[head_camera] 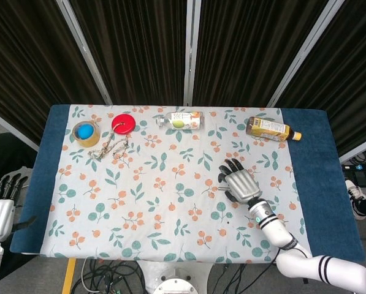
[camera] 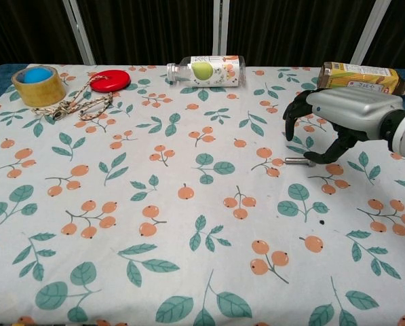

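Over the leaf-and-berry printed cloth on the surface (head_camera: 170, 184), right hand (head_camera: 241, 182) poised with fingers spread and curled downward above the small grey metal bolt (camera: 294, 161), holding nothing, seemingly placed to close around it. Left hand (head_camera: 2, 205) off the near-left edge, fingers apart, idle. Far back, clear plastic bottle (camera: 205, 70) and amber tea bottle (camera: 358, 77) lying sideways, capped; yellow tape roll (camera: 34, 85) ringing something blue.

Right robot hand (head_camera: 240, 182): I see it over the bolt (head_camera: 218, 190), fingers spread.
Left robot hand (head_camera: 1, 206): beside the surface's (head_camera: 317, 184) left edge, holding nothing.
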